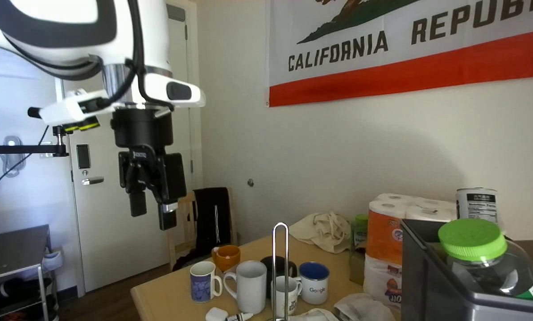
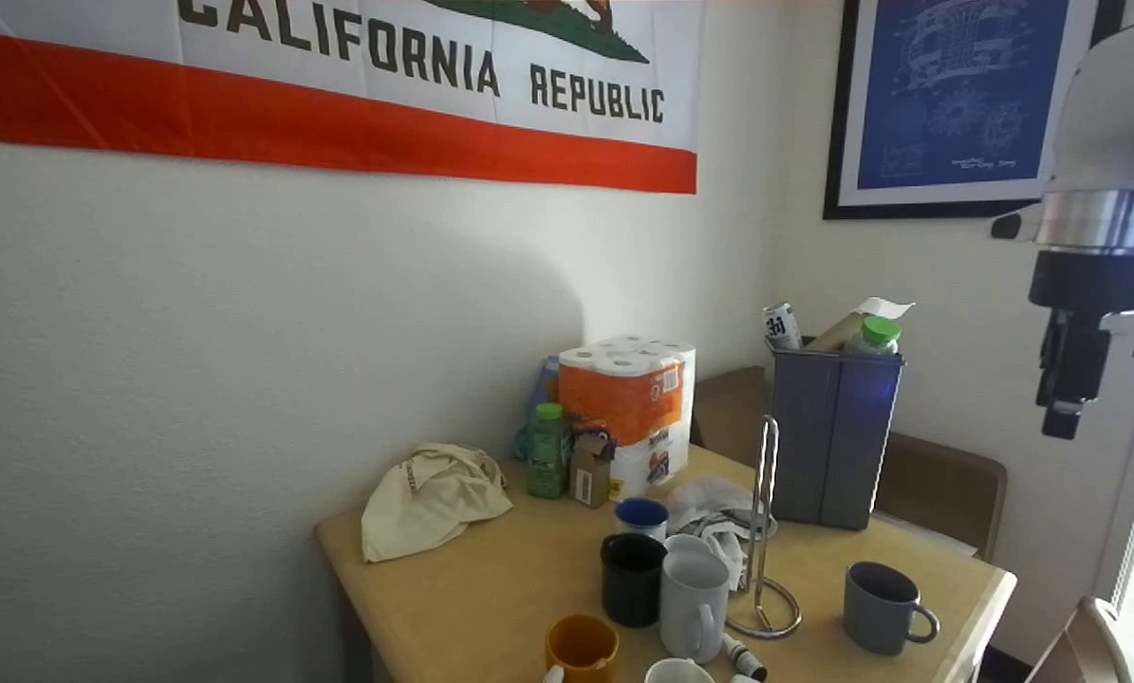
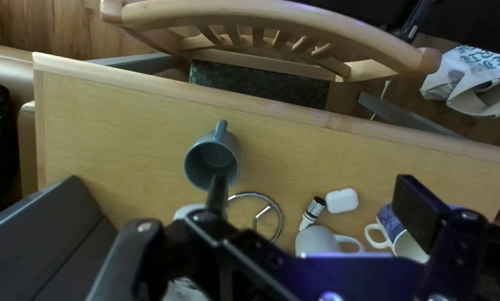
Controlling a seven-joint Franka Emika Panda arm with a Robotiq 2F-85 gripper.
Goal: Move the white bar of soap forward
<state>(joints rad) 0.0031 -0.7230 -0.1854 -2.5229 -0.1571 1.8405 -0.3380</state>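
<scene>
The white bar of soap (image 3: 342,200) is a small, low white block with rounded edges. In the wrist view it lies on the wooden table (image 3: 120,125), close beside a small marker-like tube. It also shows at the bottom edge of an exterior view (image 1: 216,314). My gripper (image 1: 153,211) hangs high above the table, with its fingers apart and nothing between them. In the wrist view the gripper (image 3: 316,198) has the soap well below, between its fingers in the picture. In an exterior view the gripper (image 2: 1062,417) shows edge-on at the right.
A white-and-black tube (image 3: 312,212), a white mug (image 1: 251,287), a blue-patterned mug (image 1: 201,281), an orange mug (image 1: 227,257) and a wire stand (image 1: 279,249) are near the soap. A grey mug (image 3: 213,161), grey bin (image 2: 832,436) and paper rolls (image 2: 628,398) stand farther off.
</scene>
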